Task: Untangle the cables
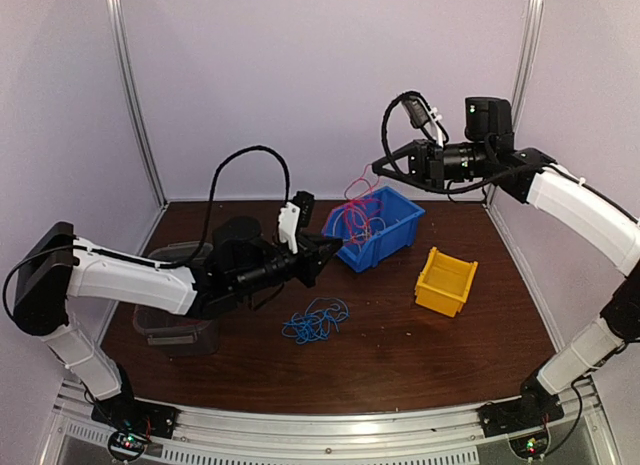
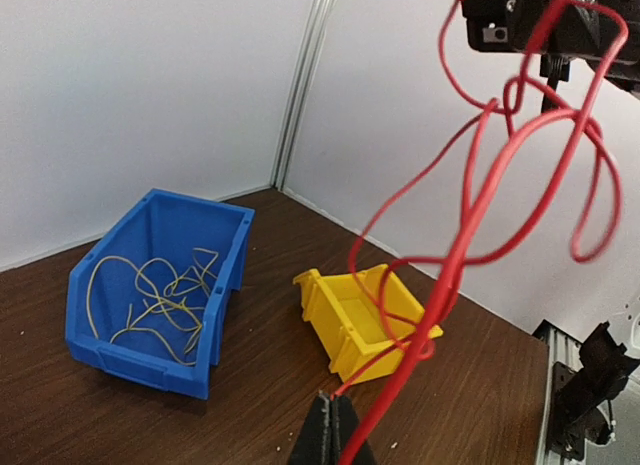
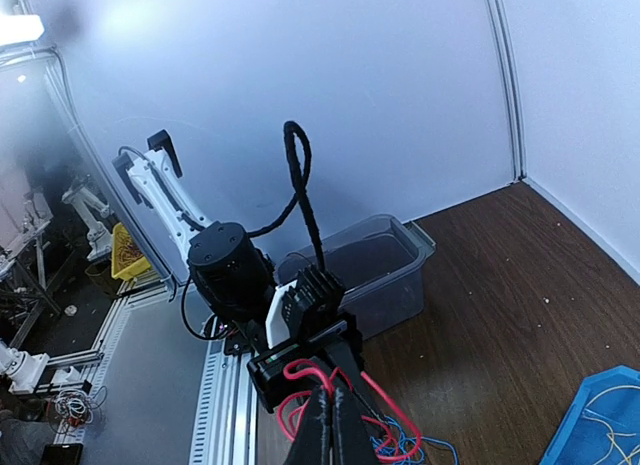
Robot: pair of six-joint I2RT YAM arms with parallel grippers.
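A red cable (image 1: pixel 356 199) hangs stretched in loops between my two grippers, above the blue bin. My left gripper (image 1: pixel 331 247) is shut on its lower end, and the closed fingertips (image 2: pixel 330 410) pinch the red cable (image 2: pixel 470 215) in the left wrist view. My right gripper (image 1: pixel 378 168) is shut on the upper end, and it shows pinching the red cable (image 3: pixel 305 372) in the right wrist view (image 3: pixel 333 391). A bundle of blue cables (image 1: pixel 315 321) lies on the table below. Yellow cables (image 2: pixel 160 290) lie curled inside the blue bin (image 2: pixel 215 285).
The blue bin (image 1: pixel 400 230) stands at the back centre. An empty yellow bin (image 1: pixel 445 281) stands to its right. A clear plastic container (image 1: pixel 165 320) sits under my left arm. White walls and metal posts close off the back and sides.
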